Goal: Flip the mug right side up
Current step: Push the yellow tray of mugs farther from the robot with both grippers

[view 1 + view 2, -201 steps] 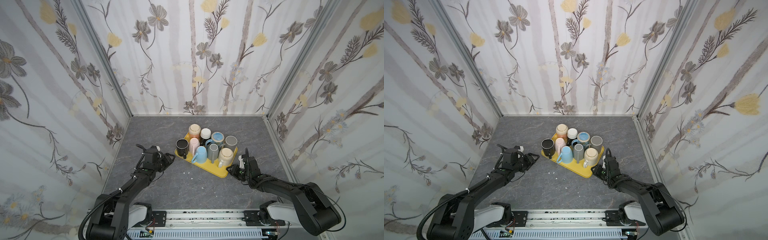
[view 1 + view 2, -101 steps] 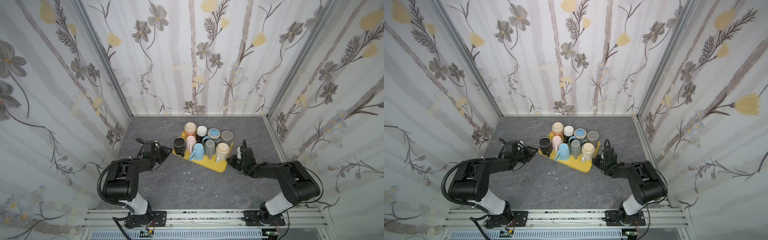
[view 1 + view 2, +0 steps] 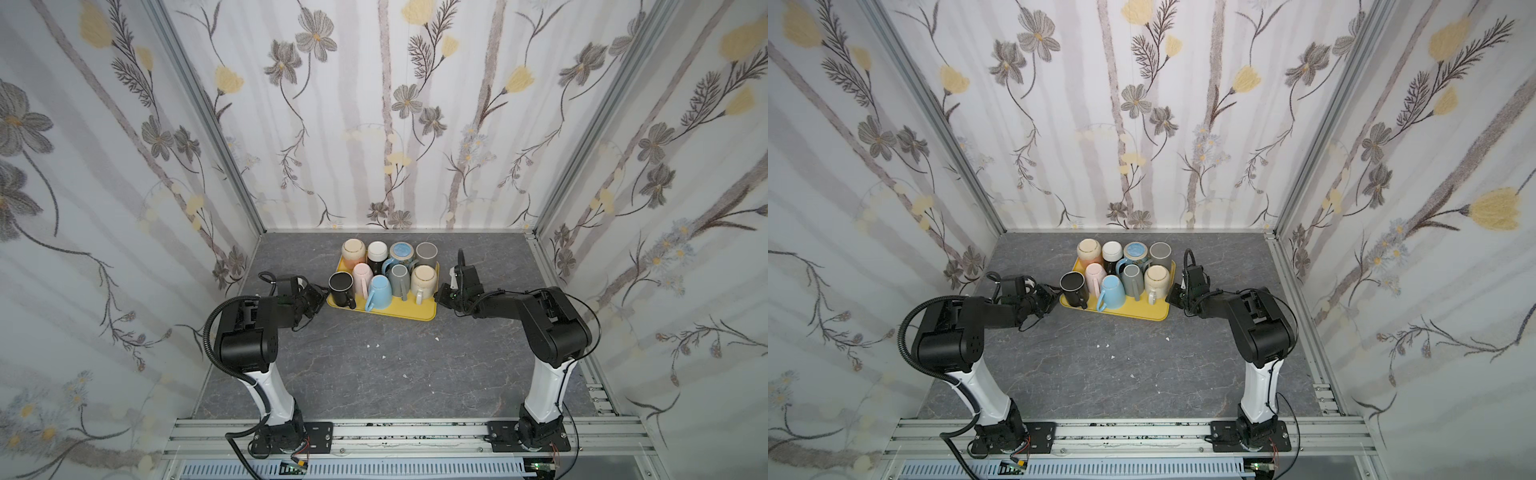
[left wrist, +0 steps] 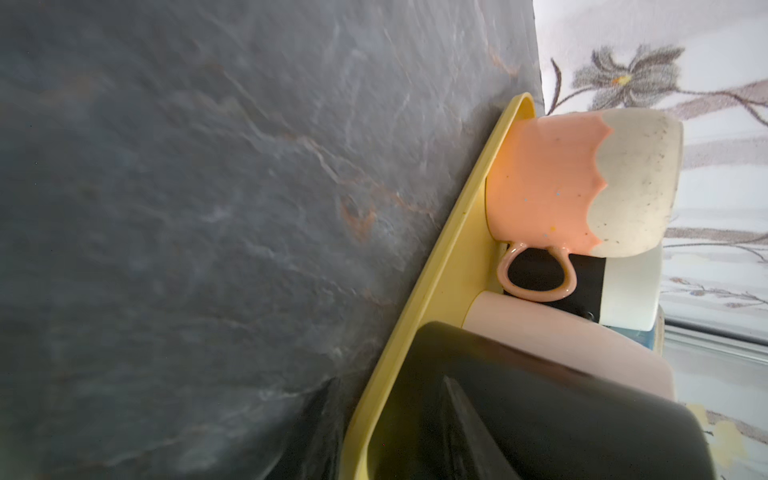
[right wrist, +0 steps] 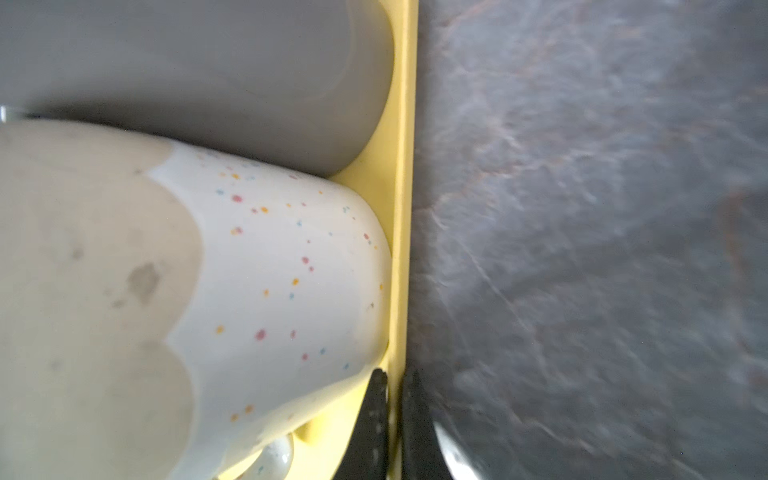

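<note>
We see the right end effector (image 5: 392, 419) pinched shut on the yellow tray's rim (image 5: 401, 208), speckled cream mug (image 5: 266, 291) just inside it, bare surface (image 5: 582, 208) outside. The left end effector (image 3: 318, 297) sits at the opposite tray edge; one finger (image 4: 469, 428) lies against the black mug (image 3: 341, 287), and we cannot tell its grip. Only the top views show all the mugs crowded on the tray (image 3: 1138, 309), open surface toward the arm bases.
</note>
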Robot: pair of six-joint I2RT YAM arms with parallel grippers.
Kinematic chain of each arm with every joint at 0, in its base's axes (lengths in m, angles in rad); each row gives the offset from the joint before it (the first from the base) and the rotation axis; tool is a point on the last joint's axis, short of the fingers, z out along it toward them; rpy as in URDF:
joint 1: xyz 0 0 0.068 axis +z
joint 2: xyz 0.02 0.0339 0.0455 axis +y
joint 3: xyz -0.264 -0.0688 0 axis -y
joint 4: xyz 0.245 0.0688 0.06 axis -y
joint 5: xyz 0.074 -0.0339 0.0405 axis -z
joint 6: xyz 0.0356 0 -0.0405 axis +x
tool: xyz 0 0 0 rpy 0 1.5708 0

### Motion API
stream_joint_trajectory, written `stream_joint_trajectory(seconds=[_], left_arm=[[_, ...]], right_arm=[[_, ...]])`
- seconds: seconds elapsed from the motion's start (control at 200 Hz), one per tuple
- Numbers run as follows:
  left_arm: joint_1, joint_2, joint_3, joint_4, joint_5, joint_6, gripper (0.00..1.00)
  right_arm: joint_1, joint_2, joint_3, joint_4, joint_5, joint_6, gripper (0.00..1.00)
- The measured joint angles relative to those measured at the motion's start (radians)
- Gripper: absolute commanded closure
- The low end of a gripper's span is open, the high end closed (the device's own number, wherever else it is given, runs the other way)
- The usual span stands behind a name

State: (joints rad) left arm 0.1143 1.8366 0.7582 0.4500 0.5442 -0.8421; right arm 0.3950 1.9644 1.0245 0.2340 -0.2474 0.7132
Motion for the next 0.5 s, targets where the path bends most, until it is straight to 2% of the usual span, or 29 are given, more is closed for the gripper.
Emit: stream_joint_trajectory(seconds=[0.315,0.5], left_arm=[[0.124,0.011,0.036,-0.014,-0.072,0.002,0.63],[0.254,0.01,0.046,-0.026,-0.036,0.006,0.62]], right_arm=[[0.126,0.227,0.331,-0.036,0.105,0.015,1.0],[0.197,0.337,0.49,-0.031,0.118,0.047,1.0]])
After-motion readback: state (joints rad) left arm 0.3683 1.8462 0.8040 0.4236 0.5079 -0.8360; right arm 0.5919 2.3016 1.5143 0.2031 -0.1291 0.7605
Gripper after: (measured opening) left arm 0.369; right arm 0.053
